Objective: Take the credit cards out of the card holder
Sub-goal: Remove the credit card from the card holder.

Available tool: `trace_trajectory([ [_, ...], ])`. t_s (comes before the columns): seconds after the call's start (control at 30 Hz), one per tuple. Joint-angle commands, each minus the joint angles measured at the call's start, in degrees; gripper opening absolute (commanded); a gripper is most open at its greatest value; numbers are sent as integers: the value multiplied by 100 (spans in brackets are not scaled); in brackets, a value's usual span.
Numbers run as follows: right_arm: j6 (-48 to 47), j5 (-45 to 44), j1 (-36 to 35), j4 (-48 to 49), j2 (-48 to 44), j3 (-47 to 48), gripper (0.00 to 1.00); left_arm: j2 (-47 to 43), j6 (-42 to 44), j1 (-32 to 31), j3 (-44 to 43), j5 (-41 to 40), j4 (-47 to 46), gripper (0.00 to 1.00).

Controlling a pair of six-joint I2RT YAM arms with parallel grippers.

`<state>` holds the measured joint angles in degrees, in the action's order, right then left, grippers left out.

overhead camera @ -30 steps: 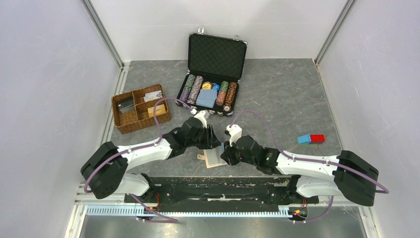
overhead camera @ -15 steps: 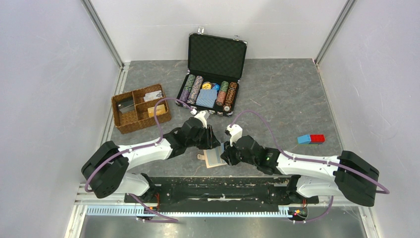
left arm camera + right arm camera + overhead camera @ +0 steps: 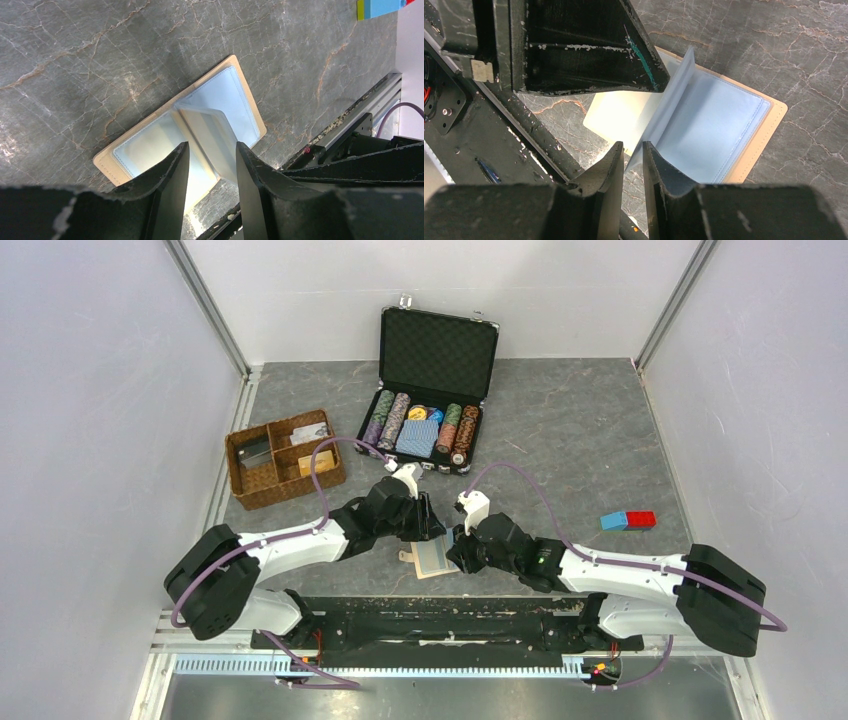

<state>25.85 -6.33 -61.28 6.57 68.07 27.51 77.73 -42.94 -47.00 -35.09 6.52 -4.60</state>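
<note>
Grey marbled tabletop (image 3: 560,430), with a wicker tray (image 3: 262,498) at the left. Near the front edge the left claw (image 3: 210,147) hangs released, its fingers astride a raised leaf of the open card holder (image 3: 235,100) lying flat there. The right claw (image 3: 633,147) stands slightly open at that leaf's edge.

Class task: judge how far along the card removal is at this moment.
Done: the card holder lies open; some cards sit in the wicker tray. In hand: nothing; the right gripper is slightly open by the holder's upright inner leaf; the left gripper hovers, jaws open. Left: drawing out whatever cards remain.
</note>
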Motion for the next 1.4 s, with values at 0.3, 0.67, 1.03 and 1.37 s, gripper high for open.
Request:
trace_trajectory([
  [0.3, -36, -18, -16, 98, -51, 9, 23, -146, -153, -6, -189, 33, -182, 46],
  [0.67, -33, -18, -16, 117, -45, 0, 23, -290, -197, -11, -148, 7, -173, 48],
  [1.03, -31, -18, -24, 108, -75, -9, 23, 70, -189, -12, -177, 101, -357, 46],
  [1.37, -31, -16, -16, 105, -76, -35, 23, 86, -204, -11, -94, 85, -381, 44],
])
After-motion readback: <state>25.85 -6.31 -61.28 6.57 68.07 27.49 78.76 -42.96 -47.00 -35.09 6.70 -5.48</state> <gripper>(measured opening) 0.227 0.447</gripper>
